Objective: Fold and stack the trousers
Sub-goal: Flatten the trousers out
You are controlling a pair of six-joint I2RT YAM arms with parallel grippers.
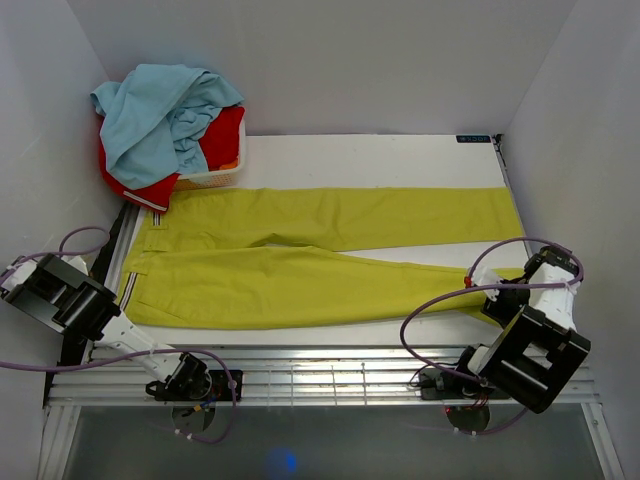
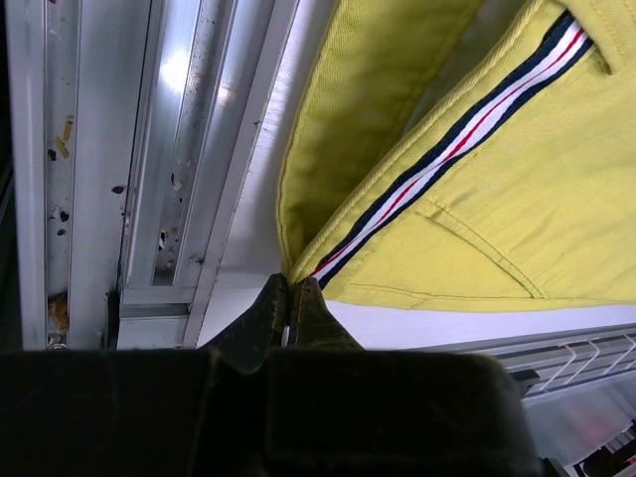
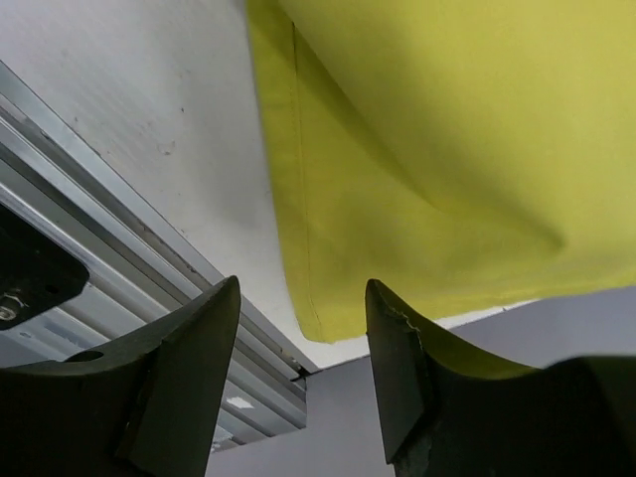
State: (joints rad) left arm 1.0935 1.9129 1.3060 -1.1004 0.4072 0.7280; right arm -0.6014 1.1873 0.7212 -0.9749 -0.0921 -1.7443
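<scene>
The yellow-green trousers [image 1: 300,285] lie spread on the white table [image 1: 370,160], waist at the left and both legs running right. My left gripper [image 2: 293,281] is shut on the near corner of the waistband, where the striped label band [image 2: 447,149] ends; from above this gripper [image 1: 112,305] sits at the table's left edge. My right gripper [image 3: 301,286] is open at the near leg's hem corner [image 3: 323,318], which shows between the fingers, untouched. From above, the right gripper [image 1: 497,297] is at the table's right front corner.
A basket [image 1: 215,180] at the back left holds a light blue garment [image 1: 160,110] and a red garment [image 1: 225,135]. Aluminium rails [image 1: 320,375] run along the front edge. White walls enclose the table on three sides.
</scene>
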